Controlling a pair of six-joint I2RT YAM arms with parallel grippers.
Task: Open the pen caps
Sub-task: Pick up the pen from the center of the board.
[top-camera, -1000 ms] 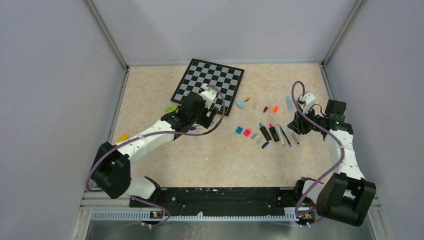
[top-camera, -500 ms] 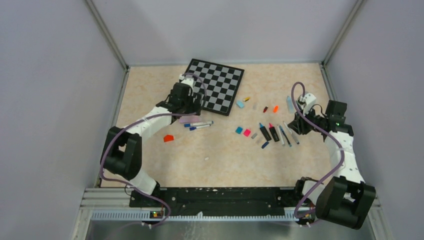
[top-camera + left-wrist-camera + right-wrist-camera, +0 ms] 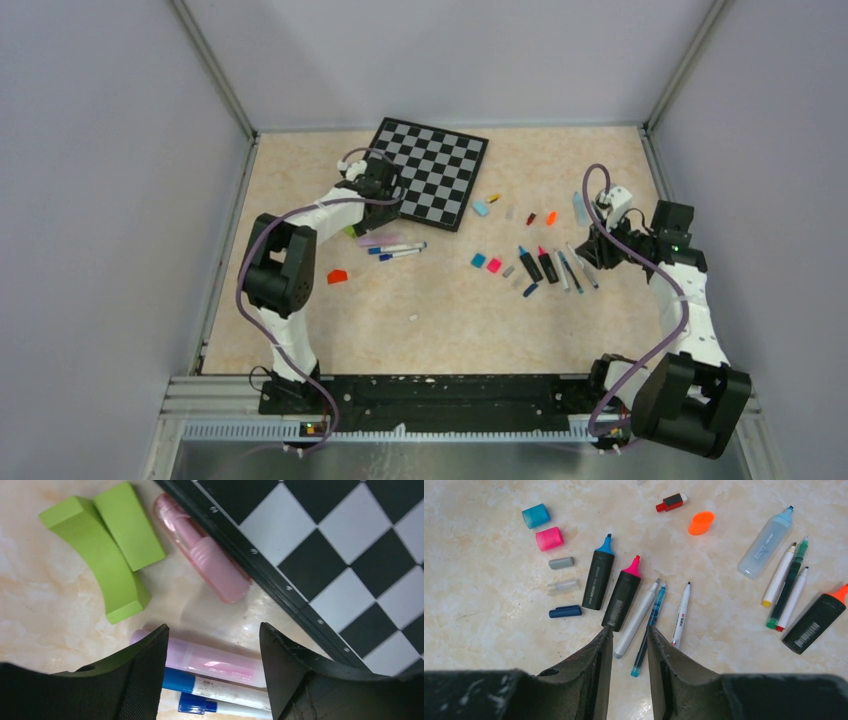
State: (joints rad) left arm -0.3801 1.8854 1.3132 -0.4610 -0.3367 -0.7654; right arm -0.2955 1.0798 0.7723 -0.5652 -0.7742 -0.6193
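1. The left jaws stand wide apart and released, with nothing between them. They hang over a lilac highlighter (image 3: pixel 215 661) that lies on the worktop (image 3: pixel 40 610). Two blue-capped pens (image 3: pixel 200 685) lie just beside it, toward 6 o'clock. If the jaws close low here, I think they may pinch two barrels at once or push the whole row, because the three lie almost without a gap.
2. The highlighter runs about from 9 to 4 o'clock and passes under both fingers. Closing along its length would probably miss the barrel, so the wrist may need a turn first.
3. A pink pen (image 3: pixel 202 555) lies at 12 o'clock against the rim of the checkered board (image 3: pixel 345 545), and its translucent cap seems to be on. A finger that goes down on that side could strike the rim. The green blocks (image 3: pixel 120 555) at 10 o'clock leave little room on the other side.
4. The right jaws are parted only narrowly and grasp nothing. They are well apart from the left ones, at the 3 o'clock side of the worktop. One arm alone may only drag a pen instead of pulling its cap off.
5. Under the right jaws the black highlighters (image 3: pixel 598 577) already show bare tips. A cyan cap (image 3: pixel 536 516) and a pink cap (image 3: pixel 549 538) lie loose at 10 o'clock. The capped pens I can see are those below the left jaws.
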